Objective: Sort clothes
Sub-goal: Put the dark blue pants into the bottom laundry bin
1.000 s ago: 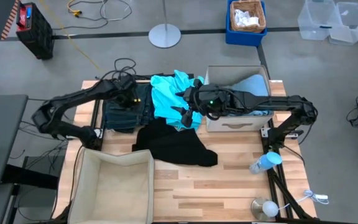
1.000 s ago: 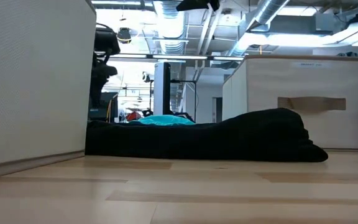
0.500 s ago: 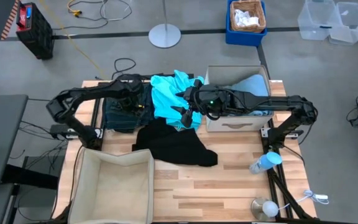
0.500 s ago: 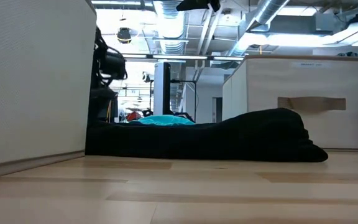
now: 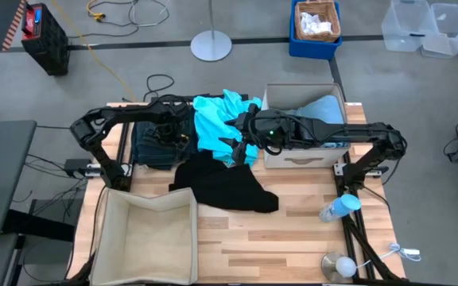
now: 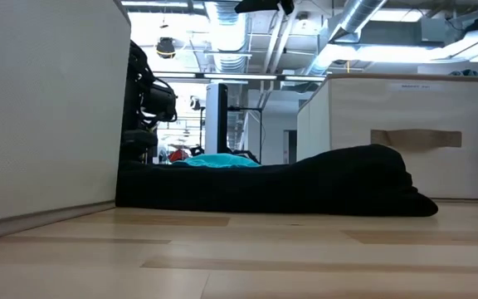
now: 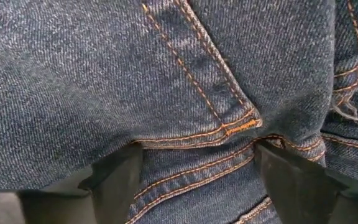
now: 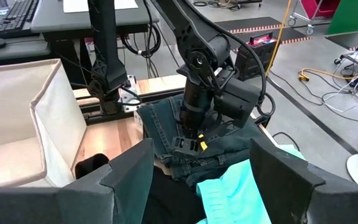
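A dark denim garment with orange stitching [image 5: 153, 143] lies flat at the table's far left. My left gripper [image 5: 165, 133] is open and stands on it, pointing down; it also shows in the right wrist view [image 8: 188, 144]. A bright turquoise garment [image 5: 213, 119] lies beside the denim. My right gripper [image 5: 233, 147] is open and empty, hovering over the turquoise garment's near edge [image 8: 229, 193]. A black garment [image 5: 221, 187] lies spread at mid-table. A folded pale blue garment [image 5: 324, 107] rests in the far right beige bin [image 5: 304, 159]. My left gripper comes from above, pointing down, with its open fingers [image 7: 117, 180] set on the dark denim garment, one on either side of a stitched seam corner [image 7: 241, 124]. The cloth bulges up between the fingers. The garment lies on the table.
A second beige bin [image 5: 145, 199] stands at the near left and fills the low view's left side [image 6: 40, 100]. A plastic bottle [image 5: 339, 208] and a pale round object [image 5: 339, 264] lie at the near right edge. Bare wood shows at the near middle.
My left gripper has gone down onto the dark denim garment, shifting slightly toward the table's near edge, while its arm has folded in closer. The garments have stayed where they were.
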Tool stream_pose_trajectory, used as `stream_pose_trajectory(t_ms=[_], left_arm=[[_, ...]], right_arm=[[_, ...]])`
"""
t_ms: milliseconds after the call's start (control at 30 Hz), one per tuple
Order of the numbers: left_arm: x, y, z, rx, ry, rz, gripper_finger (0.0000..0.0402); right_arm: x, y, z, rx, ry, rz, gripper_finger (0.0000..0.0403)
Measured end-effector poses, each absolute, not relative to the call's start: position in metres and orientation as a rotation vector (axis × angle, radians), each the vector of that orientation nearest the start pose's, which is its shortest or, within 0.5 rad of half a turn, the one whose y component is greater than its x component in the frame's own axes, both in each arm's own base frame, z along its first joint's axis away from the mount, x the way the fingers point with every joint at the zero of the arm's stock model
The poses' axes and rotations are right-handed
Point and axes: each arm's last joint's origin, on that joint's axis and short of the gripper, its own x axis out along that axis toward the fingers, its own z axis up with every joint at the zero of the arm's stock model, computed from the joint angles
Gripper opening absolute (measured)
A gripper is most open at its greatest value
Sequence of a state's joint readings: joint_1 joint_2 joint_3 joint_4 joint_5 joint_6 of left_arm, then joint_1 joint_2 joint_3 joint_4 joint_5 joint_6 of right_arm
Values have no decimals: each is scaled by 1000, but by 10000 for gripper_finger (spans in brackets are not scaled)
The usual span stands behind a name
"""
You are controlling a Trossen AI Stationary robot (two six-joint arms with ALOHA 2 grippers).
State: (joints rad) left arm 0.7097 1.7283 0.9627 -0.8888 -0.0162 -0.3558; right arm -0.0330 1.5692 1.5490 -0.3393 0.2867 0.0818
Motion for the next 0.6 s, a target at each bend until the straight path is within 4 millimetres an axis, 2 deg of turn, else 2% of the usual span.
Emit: stream_pose_trajectory(t_ms=[133, 500, 600], left_arm=[[206, 177, 141, -818, 1495, 819, 250], [208, 178, 140, -779, 1489, 760, 53], [208, 178, 140, -769, 1496, 747, 31]], right_arm=[[355, -20, 389, 34, 345, -332, 276], [355, -21, 389, 34, 345, -338, 276], [355, -21, 389, 33, 345, -338, 276]])
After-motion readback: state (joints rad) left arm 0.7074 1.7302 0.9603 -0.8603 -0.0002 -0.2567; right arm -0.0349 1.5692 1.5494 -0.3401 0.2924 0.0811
